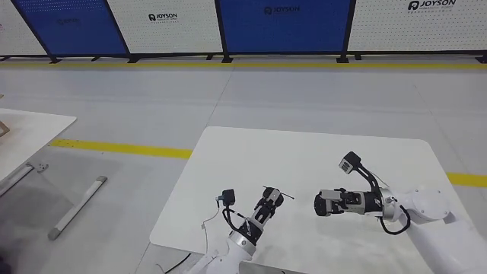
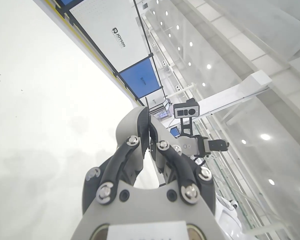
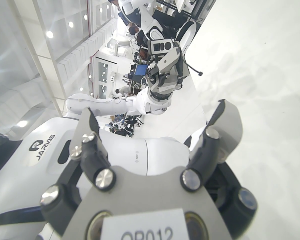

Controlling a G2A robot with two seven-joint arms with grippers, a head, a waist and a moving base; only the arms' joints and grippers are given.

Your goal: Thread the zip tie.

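A thin black zip tie [image 3: 194, 69] sticks out sideways from my left gripper [image 3: 165, 76], which is shut on it above the white table [image 1: 319, 152]. In the top view the zip tie [image 1: 268, 189] shows as a short dark line at the left gripper [image 1: 274, 196] near the table's front edge. From the left wrist, the fingertips [image 2: 146, 126] are pressed together with a sliver of the zip tie [image 2: 146, 102] rising past them. My right gripper [image 3: 156, 116] is open and holds nothing. It faces the left one across a small gap [image 1: 318, 204], and is also visible from the left wrist [image 2: 217, 146].
The table's far half is bare white surface. A second white table [image 1: 23, 137] stands off to the left on the grey floor. Blue and white panels [image 1: 281, 7] line the back, behind a yellow floor line.
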